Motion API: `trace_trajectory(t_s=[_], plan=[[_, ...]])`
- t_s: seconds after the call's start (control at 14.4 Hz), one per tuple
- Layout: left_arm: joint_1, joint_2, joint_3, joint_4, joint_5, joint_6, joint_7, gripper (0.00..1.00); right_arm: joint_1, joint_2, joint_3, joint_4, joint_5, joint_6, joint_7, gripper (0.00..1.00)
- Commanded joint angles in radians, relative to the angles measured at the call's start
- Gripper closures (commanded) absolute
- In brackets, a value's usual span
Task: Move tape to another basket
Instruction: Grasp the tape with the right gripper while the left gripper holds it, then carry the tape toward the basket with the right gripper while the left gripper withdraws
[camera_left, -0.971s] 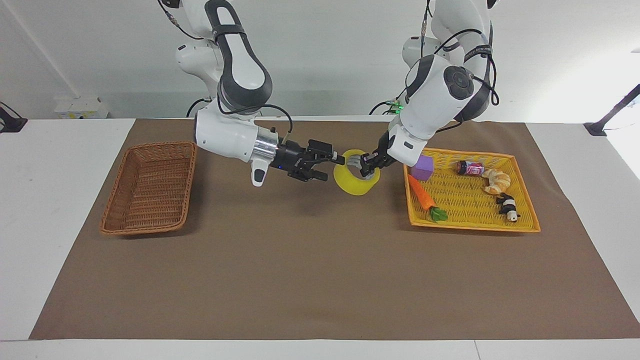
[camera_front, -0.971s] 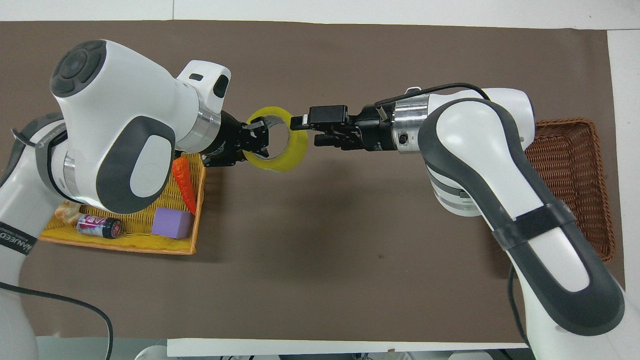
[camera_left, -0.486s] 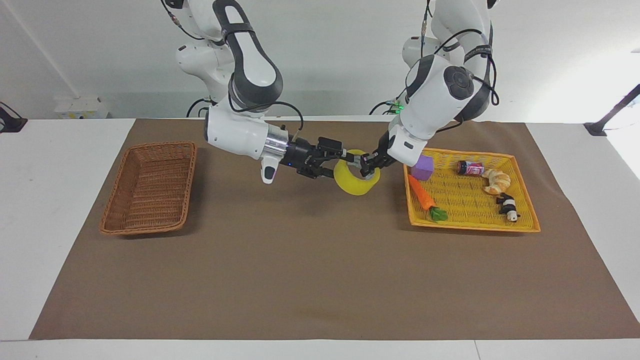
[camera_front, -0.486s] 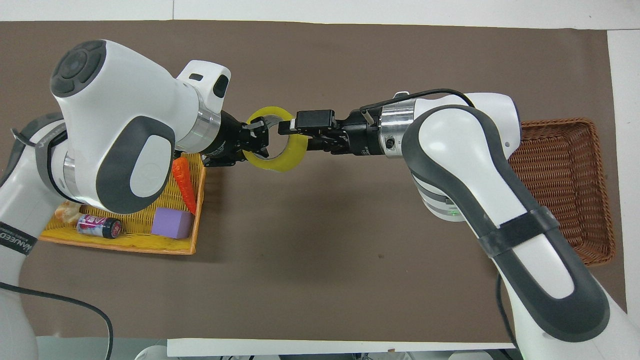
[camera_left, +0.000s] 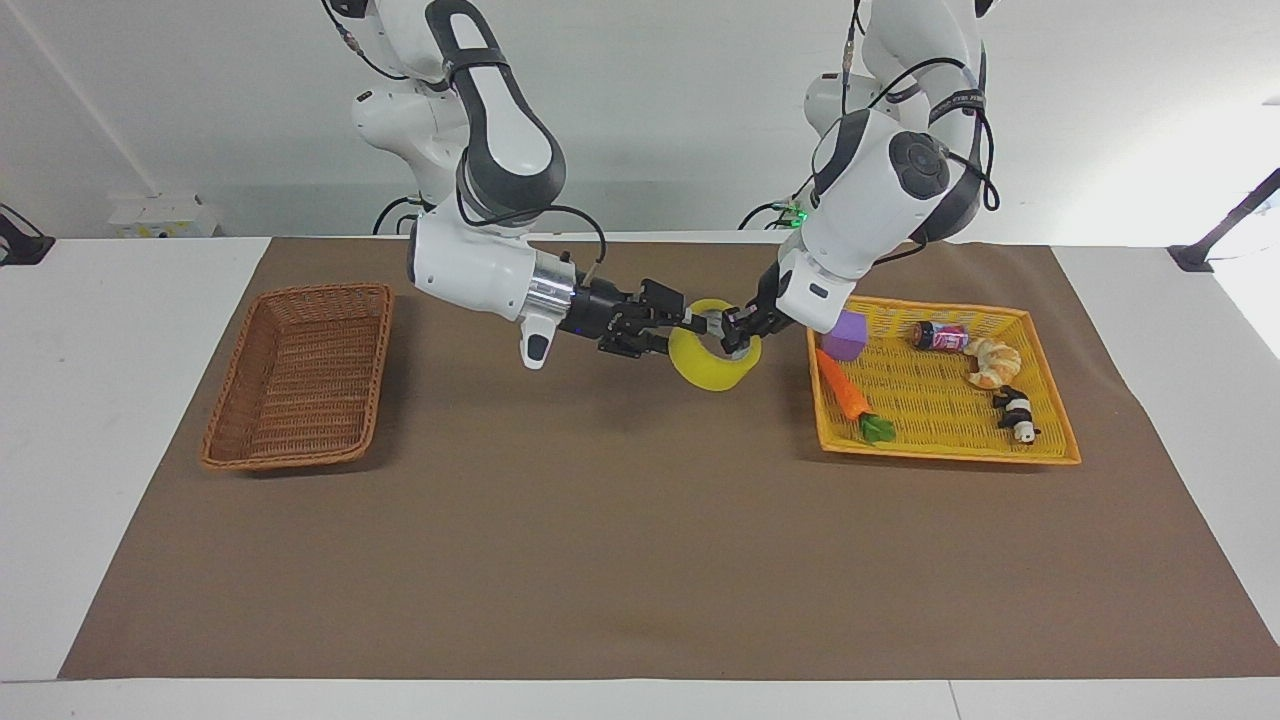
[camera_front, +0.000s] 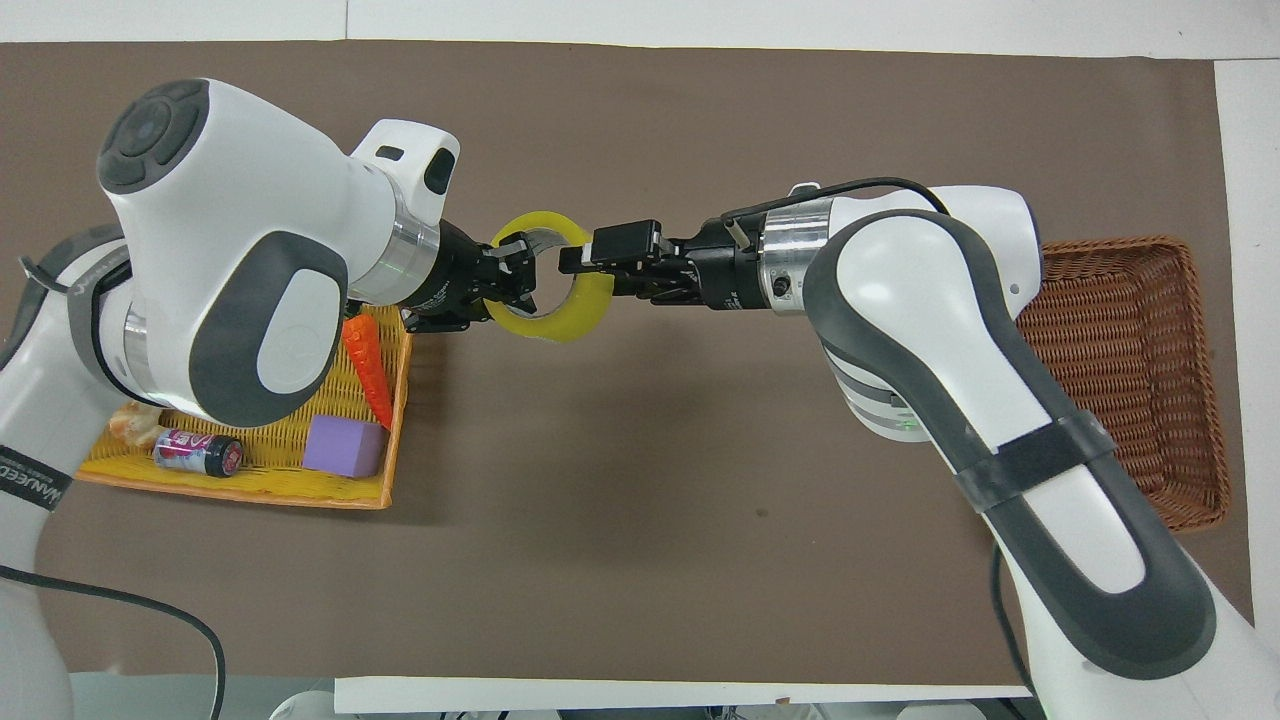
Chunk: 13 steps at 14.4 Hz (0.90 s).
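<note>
Both arms reach in well above the middle of the brown mat (camera_left: 640, 560) on the worktop (camera_left: 120, 330), the left tool pointing steeply down, wrists turned so the two tools meet at the tape. The left tool (camera_left: 737, 332) comes from the end with the yellow tray-basket (camera_left: 1050, 420) and is closed on the wall of the tape (camera_left: 712, 372), one finger inside the ring and one outside. The right tool (camera_left: 682, 322) comes from the end with the brown basket (camera_left: 238, 452) and meets the same roll at its rim nearest that arm; its fingers straddle the rim, but whether they pinch it I cannot tell. The tape hangs above the mat between the two tools, its hole showing in the overhead view (camera_front: 552, 290), just beside the yellow tray-basket's edge and well apart from the brown basket. In the tray-basket lie a carrot (camera_left: 845, 392), a purple block (camera_left: 846, 336), a can (camera_left: 940, 336), a croissant (camera_left: 992, 362) and a panda figure (camera_left: 1016, 412).
</note>
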Motion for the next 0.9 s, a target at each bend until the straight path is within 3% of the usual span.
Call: trace_trajectory(t_s=[0.0, 0.07, 0.14, 0.21, 0.28, 0.35, 0.56, 0.83], plan=[[-0.002, -0.023, 0.004, -0.015, -0.009, 0.000, -0.011, 0.98, 0.004, 0.002, 0.002, 0.000, 0.002, 0.010, -0.015, 0.57], [-0.002, -0.023, 0.004, -0.015, -0.009, 0.000, -0.011, 0.98, 0.004, 0.002, 0.002, 0.000, 0.001, 0.010, -0.020, 0.84], [-0.002, -0.023, 0.004, -0.015, -0.009, -0.002, -0.009, 0.93, 0.004, 0.000, 0.002, -0.002, 0.001, 0.010, -0.023, 0.92], [0.000, -0.023, 0.004, -0.015, -0.009, -0.003, -0.006, 0.72, 0.004, 0.000, 0.000, -0.002, -0.007, 0.006, -0.026, 0.98], [0.001, -0.021, 0.004, -0.015, -0.010, 0.000, -0.008, 0.31, 0.003, 0.000, 0.000, -0.002, -0.016, 0.004, -0.027, 0.99], [0.000, -0.021, 0.005, -0.012, -0.009, 0.002, -0.011, 0.00, 0.003, 0.000, 0.000, -0.002, -0.025, 0.003, -0.027, 1.00], [0.003, -0.024, 0.010, 0.014, -0.010, -0.011, -0.011, 0.00, -0.016, -0.004, -0.003, -0.002, -0.062, -0.037, -0.034, 1.00], [0.098, -0.144, 0.013, 0.026, -0.007, -0.092, 0.002, 0.00, -0.179, -0.029, -0.006, -0.003, -0.177, -0.195, -0.066, 1.00]])
